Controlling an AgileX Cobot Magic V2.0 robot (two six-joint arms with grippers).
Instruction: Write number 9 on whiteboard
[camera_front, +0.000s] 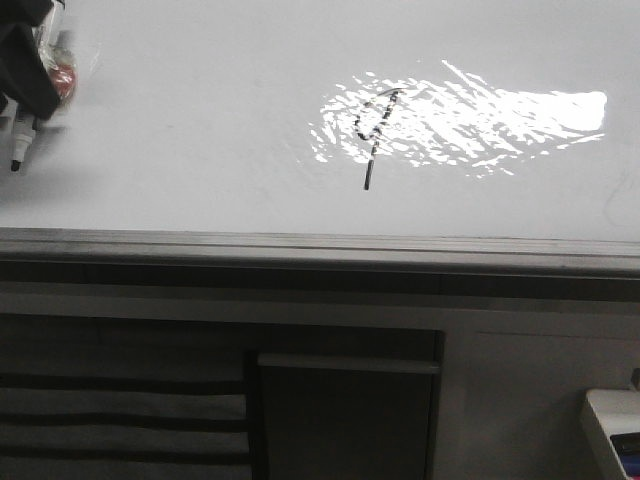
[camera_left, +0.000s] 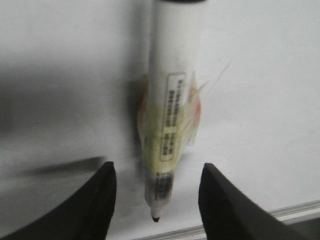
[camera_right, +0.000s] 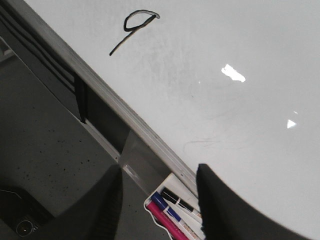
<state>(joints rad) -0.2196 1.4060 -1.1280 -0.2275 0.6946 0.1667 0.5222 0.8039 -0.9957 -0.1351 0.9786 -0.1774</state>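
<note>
Judging from how things lie, the writing is finished: the number 9 (camera_front: 375, 135) stands on the whiteboard (camera_front: 200, 130), a narrow slanted loop with a long straight tail, partly inside a bright glare patch. What remains, I think, is to take the left hand away without touching the board again. To do this well, the left hand (camera_left: 156, 197) should move clear of the pen and away from the digit, not across it, because fresh ink smears easily on such a glossy surface.

Seen from the left wrist, the pen points down between the two dark fingers (camera_left: 92, 205), and there are gaps on both sides, so these fingertips are not pressing it. There seems to be some tape around it, but I cannot tell whether anything holds it, or exactly how. From the front, the pen tip is on the board near its left end, well apart from the number 9, which is far to the right of it.

The right hand (camera_right: 160, 200) is wide and empty, beside the board's grey edge, above a small tray (camera_right: 172, 217) with coloured markers; the number 9 is well away from it too.
</note>
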